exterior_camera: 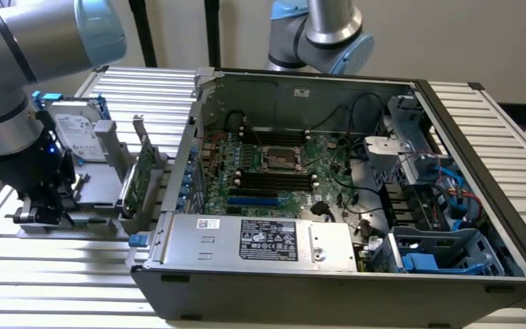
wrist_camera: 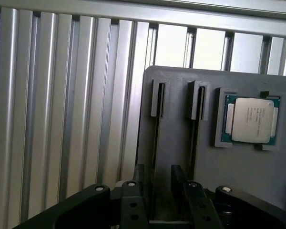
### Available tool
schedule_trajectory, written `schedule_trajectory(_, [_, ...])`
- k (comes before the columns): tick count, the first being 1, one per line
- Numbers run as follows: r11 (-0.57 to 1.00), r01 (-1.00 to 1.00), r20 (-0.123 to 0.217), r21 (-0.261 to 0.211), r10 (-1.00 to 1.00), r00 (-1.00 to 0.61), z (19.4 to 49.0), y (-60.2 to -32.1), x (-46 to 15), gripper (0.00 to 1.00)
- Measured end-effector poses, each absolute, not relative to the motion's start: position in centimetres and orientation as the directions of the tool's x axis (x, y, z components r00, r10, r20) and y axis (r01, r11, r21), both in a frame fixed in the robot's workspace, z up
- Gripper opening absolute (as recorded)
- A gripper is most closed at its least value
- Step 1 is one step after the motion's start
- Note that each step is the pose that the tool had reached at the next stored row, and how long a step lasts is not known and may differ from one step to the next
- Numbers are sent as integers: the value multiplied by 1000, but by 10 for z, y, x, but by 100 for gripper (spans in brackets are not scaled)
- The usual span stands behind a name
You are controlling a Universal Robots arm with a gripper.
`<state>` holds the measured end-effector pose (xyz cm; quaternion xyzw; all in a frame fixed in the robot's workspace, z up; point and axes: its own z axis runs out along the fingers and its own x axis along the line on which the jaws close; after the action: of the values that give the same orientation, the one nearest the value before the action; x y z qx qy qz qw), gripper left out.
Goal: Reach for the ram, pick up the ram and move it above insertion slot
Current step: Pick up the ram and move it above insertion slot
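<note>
My gripper (wrist_camera: 157,183) hangs low over the grey parts holder (wrist_camera: 229,167), open. One of its dark fingers (wrist_camera: 139,177) stands on each side of the holder's long narrow slot (wrist_camera: 156,138). A thin dark edge runs along that slot between the fingers; I cannot tell whether it is the ram, as no green board is clear. In the exterior view the gripper (exterior_camera: 46,209) sits down at the holder (exterior_camera: 98,185) on the exterior view's left, beside the open computer case (exterior_camera: 336,274). The black memory slots (exterior_camera: 277,179) lie on the motherboard inside the case.
A processor chip (wrist_camera: 250,119) rests in a pocket of the holder, next to a second slot (wrist_camera: 196,124). A silver hard drive (exterior_camera: 76,133) and a tall green expansion card (exterior_camera: 140,179) stand on the holder. A second arm (exterior_camera: 322,34) rises behind the case. Ribbed aluminium table (wrist_camera: 62,119) surrounds everything.
</note>
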<state>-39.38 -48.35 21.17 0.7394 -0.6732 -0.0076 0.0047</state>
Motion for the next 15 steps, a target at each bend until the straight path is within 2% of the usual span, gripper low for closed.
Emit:
schedule_trajectory(9, [-93,-995,-5,18,-996,93,199,-483,-394,36])
schedule_trajectory(10, [-93,-995,-5,18,-996,93,199,-484,-394,35])
schedule_trajectory(11, [-93,-995,-5,18,-996,93,199,-483,-394,28])
schedule_trajectory(12, [-93,-995,-5,18,-996,93,199,-483,-394,28])
schedule_trajectory(14, [-93,-995,-5,18,-996,93,199,-483,-394,16])
schedule_trajectory(15, [-93,-995,-5,18,-996,93,199,-483,-394,16])
